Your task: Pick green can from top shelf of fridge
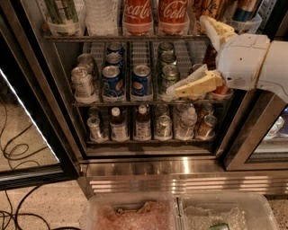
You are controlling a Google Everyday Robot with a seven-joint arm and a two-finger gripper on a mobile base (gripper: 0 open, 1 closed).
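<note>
The green can (61, 13), pale green with white streaks, stands at the left end of the top shelf (112, 38), beside a white container and two red Coca-Cola cans (137, 15). Only its lower part shows; its lid is cut off by the frame's top edge. My gripper (187, 56) is at the right side of the fridge (148, 161), in front of the middle rack and well to the right of and below the green can. It is open and empty, with one cream finger (215, 27) pointing up and the other (193, 86) reaching left.
The middle rack holds blue Pepsi cans (112, 81), silver cans and darker green cans (168, 76). Bottles and cans fill the lowest rack (148, 140). The open glass door (27, 112) stands at left. Two clear plastic bins (180, 213) sit on the floor below, with cables at far left.
</note>
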